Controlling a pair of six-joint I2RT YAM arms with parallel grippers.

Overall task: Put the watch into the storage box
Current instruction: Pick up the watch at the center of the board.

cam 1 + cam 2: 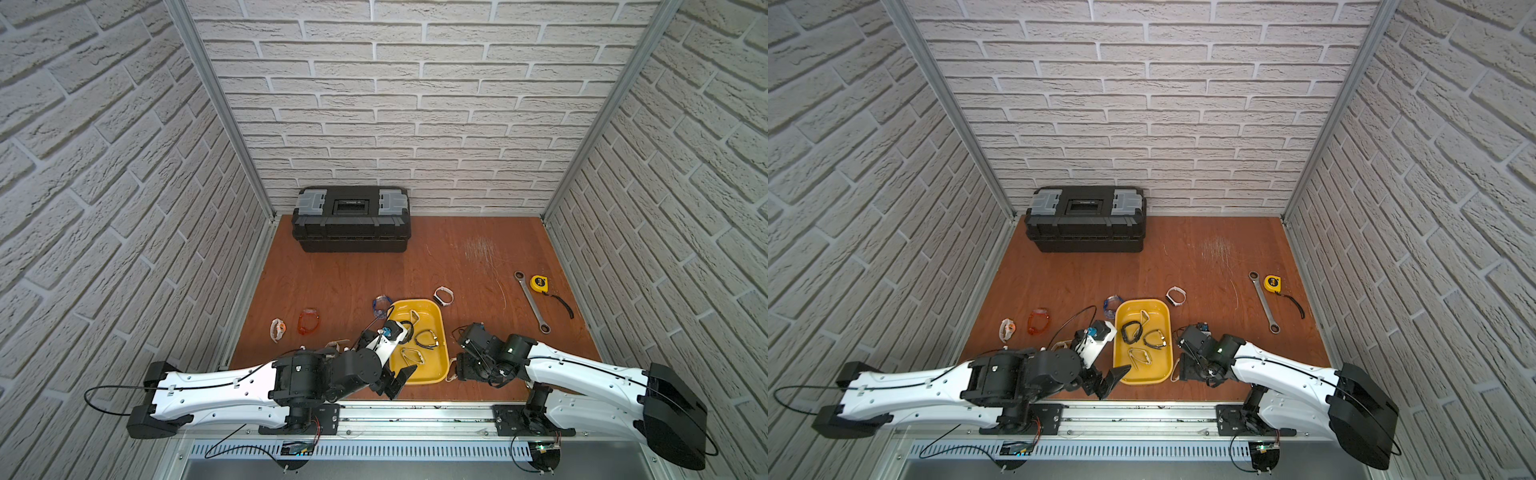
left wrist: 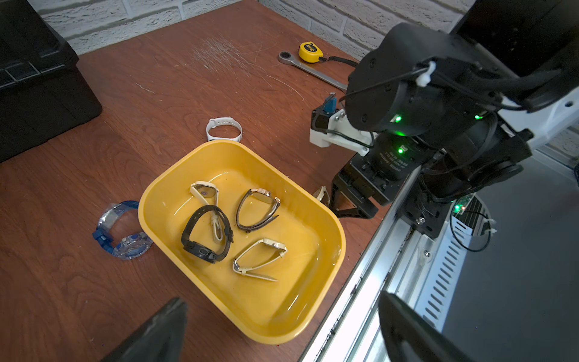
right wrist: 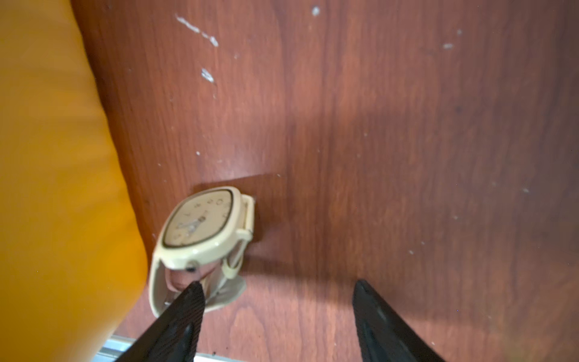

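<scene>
Four wristwatches point(image 2: 203, 251) lie in the shallow yellow plastic tray point(image 2: 238, 156). One cream square-faced watch point(image 3: 200, 222) sits just outside its long wall, dial up, strap along that wall. Right gripper point(image 3: 279, 285) parted, fingertip point(image 3: 192, 293) at the strap; left gripper point(image 2: 282, 297) gaping.

Left gripper point(image 2: 282, 302) gaping; right gripper point(image 3: 278, 283) parted, apparently pointing down.

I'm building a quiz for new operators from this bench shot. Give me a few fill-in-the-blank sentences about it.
The storage box holds ____ watches.
The cream watch near the right end effector rests on the wooden ____, outside the box.
The yellow tape measure lies beside a metal ____.
Missing words: four; table; wrench.
</scene>
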